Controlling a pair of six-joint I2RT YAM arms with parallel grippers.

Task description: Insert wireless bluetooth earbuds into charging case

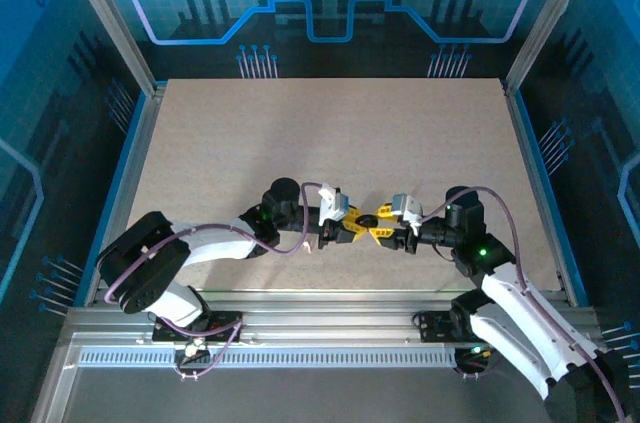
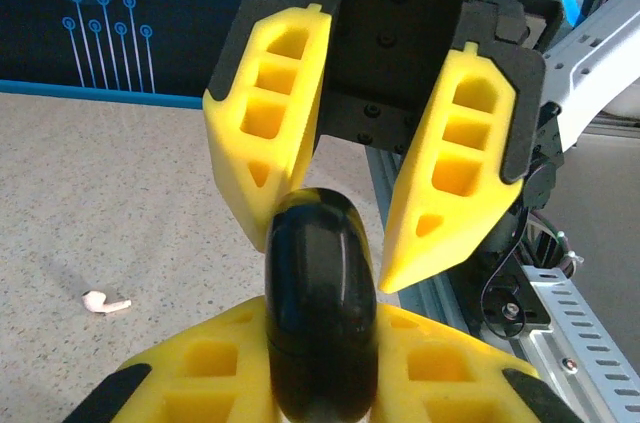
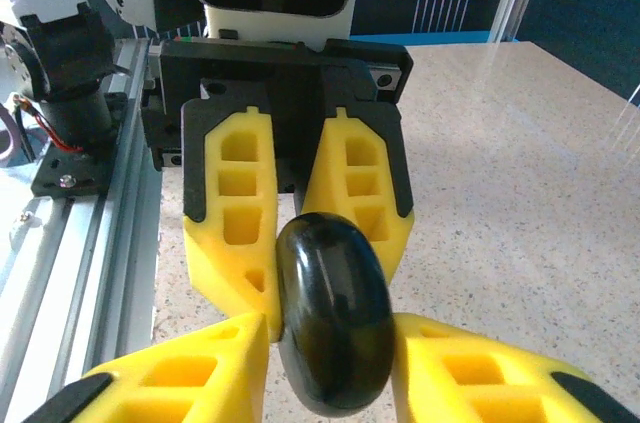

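Blk case (image 2: 320, 323) shut, edge-on, mid-air; whitish earbud (image 2: 105, 301) lies flat, well apart.

**Free room.** The table (image 1: 330, 123) lies bare from 9 through 12 to 3 o'clock of the meeting point, so approach from 12 o'clock is open.

**Obstacles, top view.**
- The left gripper (image 1: 365, 230) and right gripper (image 1: 380, 230) stand tip to tip with the black case (image 2: 320, 303) wedged between them, which closes the centre.
- The left arm (image 1: 215, 243) bars 8 to 9 o'clock.
- The right arm (image 1: 520, 303) bars 3 to 5 o'clock.
- Cable loops (image 1: 300, 218) arch over both wrists.
- The rail (image 1: 330, 318) closes 6 o'clock along the near edge.
- Frame posts (image 1: 110, 18) rise at 10 and 2 o'clock.

**Left wrist view.** One whitish earbud (image 2: 105, 301) lies loose on the table at 8 o'clock of the case, apart from the fingers. The surface around it is bare.
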